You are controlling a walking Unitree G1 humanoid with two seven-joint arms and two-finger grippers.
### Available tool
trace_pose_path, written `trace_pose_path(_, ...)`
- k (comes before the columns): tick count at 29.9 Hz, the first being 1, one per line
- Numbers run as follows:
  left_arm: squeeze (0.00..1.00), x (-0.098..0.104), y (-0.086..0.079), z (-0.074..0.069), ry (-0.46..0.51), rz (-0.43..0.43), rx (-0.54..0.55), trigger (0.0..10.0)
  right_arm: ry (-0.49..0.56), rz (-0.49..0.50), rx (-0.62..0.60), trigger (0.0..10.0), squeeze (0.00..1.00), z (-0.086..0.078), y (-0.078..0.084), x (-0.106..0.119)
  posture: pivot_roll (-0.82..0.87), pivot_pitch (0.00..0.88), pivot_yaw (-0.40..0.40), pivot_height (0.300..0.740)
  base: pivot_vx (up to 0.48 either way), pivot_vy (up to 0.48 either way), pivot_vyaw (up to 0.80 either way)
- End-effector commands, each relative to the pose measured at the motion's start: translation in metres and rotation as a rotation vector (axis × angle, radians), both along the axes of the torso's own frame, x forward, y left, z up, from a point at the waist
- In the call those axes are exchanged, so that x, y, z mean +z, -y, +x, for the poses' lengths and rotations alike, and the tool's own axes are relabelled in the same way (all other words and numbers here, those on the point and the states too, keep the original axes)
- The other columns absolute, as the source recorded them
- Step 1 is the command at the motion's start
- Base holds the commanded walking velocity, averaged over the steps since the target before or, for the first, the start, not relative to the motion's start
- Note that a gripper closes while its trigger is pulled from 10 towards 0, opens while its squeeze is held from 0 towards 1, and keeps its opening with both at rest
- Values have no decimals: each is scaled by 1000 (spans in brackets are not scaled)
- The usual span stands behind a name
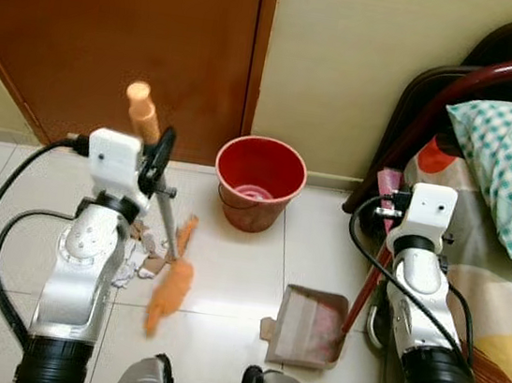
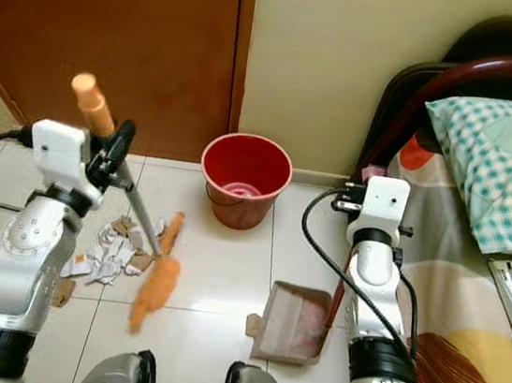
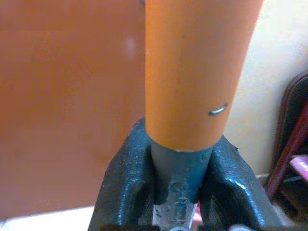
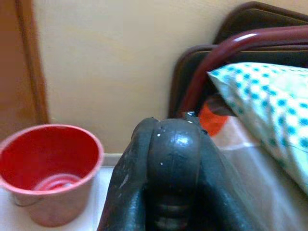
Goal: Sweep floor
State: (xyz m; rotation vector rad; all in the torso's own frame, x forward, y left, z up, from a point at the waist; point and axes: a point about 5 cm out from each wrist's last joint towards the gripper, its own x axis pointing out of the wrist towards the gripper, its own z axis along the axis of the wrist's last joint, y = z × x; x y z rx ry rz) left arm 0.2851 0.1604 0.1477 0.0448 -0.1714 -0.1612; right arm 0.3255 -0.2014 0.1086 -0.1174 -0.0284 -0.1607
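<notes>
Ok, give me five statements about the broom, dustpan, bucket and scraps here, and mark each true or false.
1. The left end effector is shut on the broom. True.
2. The red bucket lies tipped over on its side. False: it stands upright near the wall.
3. The paper scraps already lie in the dustpan. False: they lie on the floor tiles beside the broom head, apart from the dustpan.
4. The dustpan sits on the floor in front of the bucket, toward the bed. True.
5. The right end effector holds the bucket's rim. False: it is at the dustpan's long red handle, apart from the bucket.
</notes>
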Motion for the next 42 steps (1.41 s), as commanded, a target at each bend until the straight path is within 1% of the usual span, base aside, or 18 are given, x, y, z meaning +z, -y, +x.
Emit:
trace_pose_path(1,0,-11,15,-5,-46,-35,-39,10000,43,49,24,10000,0,0,-2,7,-15,147,-72,740,0,0,0)
trace_pose_path(6,0,-19,29,-8,-69,-46,-50,10000,66,103,57,10000,0,7,-7,16,-15,138,-83,740,0,0,0)
trace_pose_path(11,0,-23,32,-9,-81,-63,-38,10000,117,136,96,10000,0,14,-10,34,-23,139,-74,740,0,0,0)
trace_pose_path(15,0,-27,33,-9,-96,-65,-29,10000,141,135,86,10000,0,16,-2,42,-23,137,-70,740,0,0,0)
trace_pose_path(18,0,-30,31,-11,-106,-58,-25,10000,166,99,61,10000,0,16,7,48,-23,131,-64,740,0,0,0)
trace_pose_path(19,0,-30,31,-11,-106,-58,-25,10000,166,99,61,10000,0,16,7,48,-23,131,-64,740,0,0,0)
trace_pose_path(21,0,-32,30,-12,-117,-53,-24,10000,166,83,49,10000,0,15,14,49,-27,133,-58,740,0,0,0)
trace_pose_path(23,0,-32,30,-12,-117,-53,-24,10000,166,83,49,10000,0,15,14,49,-27,133,-58,740,0,0,0)
trace_pose_path(25,0,-33,29,-12,-121,-50,-24,10000,159,71,43,10000,0,15,16,46,-26,133,-58,740,0,0,0)
trace_pose_path(27,0,-35,29,-13,-132,-48,-20,10000,103,36,28,10000,0,11,16,32,-25,132,-57,740,0,0,0)
trace_pose_path(28,0,-35,29,-13,-132,-48,-20,10000,103,36,28,10000,0,11,16,32,-25,132,-57,740,0,0,0)
trace_pose_path(29,0,-38,30,-14,-148,-52,-12,10000,55,12,23,10000,0,5,12,16,-20,132,-57,740,0,0,0)
trace_pose_path(30,0,-38,30,-14,-148,-52,-12,10000,55,12,23,10000,0,5,12,16,-20,132,-57,740,0,0,0)
trace_pose_path(31,0,-38,33,-15,-156,-65,-14,10000,30,14,38,10000,0,0,6,5,-13,130,-54,740,0,0,0)
trace_pose_path(34,0,-35,41,-17,-163,-98,-24,10000,0,9,60,10000,0,-7,-6,-8,-6,129,-52,740,0,0,0)
trace_pose_path(38,0,-34,44,-17,-168,-115,-28,10000,-6,-2,72,10000,0,-9,-12,-11,-5,128,-51,740,0,0,0)
trace_pose_path(40,0,-28,54,-17,-162,-139,-53,10000,-7,-13,104,10000,0,-10,-25,-14,-4,128,-47,740,0,0,0)
trace_pose_path(42,0,-26,59,-16,-155,-145,-66,10000,-10,-1,112,10000,0,-11,-30,-16,-3,127,-46,740,0,0,0)
